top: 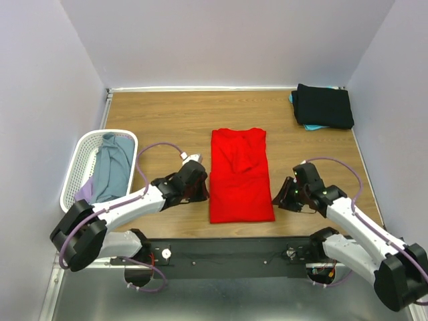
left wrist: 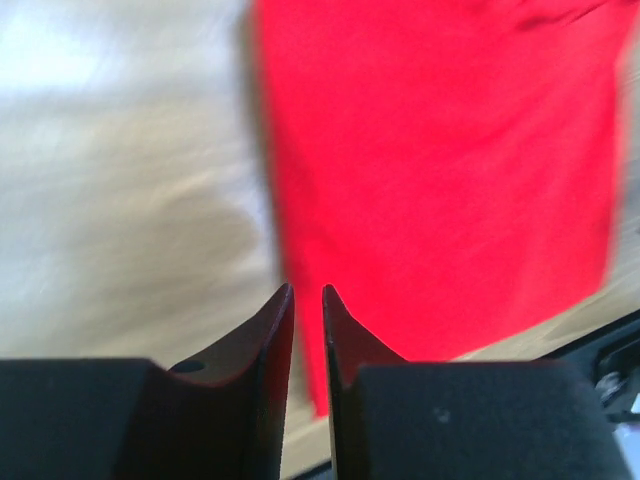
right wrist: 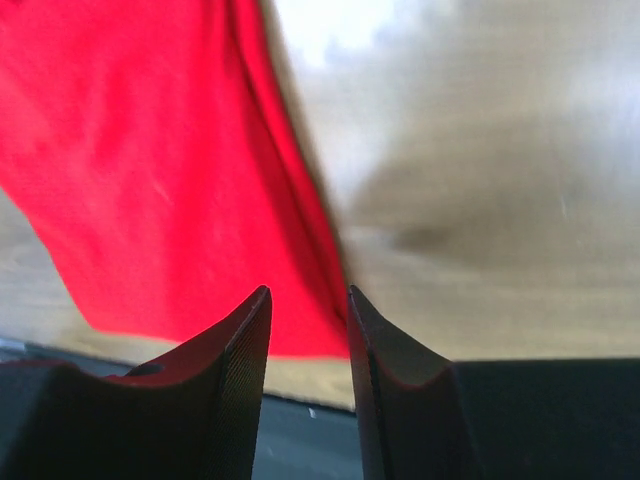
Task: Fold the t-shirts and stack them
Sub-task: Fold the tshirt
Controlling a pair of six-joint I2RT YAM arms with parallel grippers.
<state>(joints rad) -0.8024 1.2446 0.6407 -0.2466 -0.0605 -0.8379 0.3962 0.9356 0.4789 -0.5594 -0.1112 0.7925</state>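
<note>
Red t-shirt [top: 241, 175], white basket [top: 77, 162]

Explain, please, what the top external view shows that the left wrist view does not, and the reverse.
Only the top external view: the white basket holding a grey-blue shirt, the black shirt at the far right corner, and the right gripper. Only the left wrist view: the left gripper close up, jaws slightly apart, nothing between them. Both: the red t-shirt lying flat on the wooden table.

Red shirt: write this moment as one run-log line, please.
red shirt: folded narrow, flat | left claw: open, empty | right claw: open, empty | black shirt: far right
</note>
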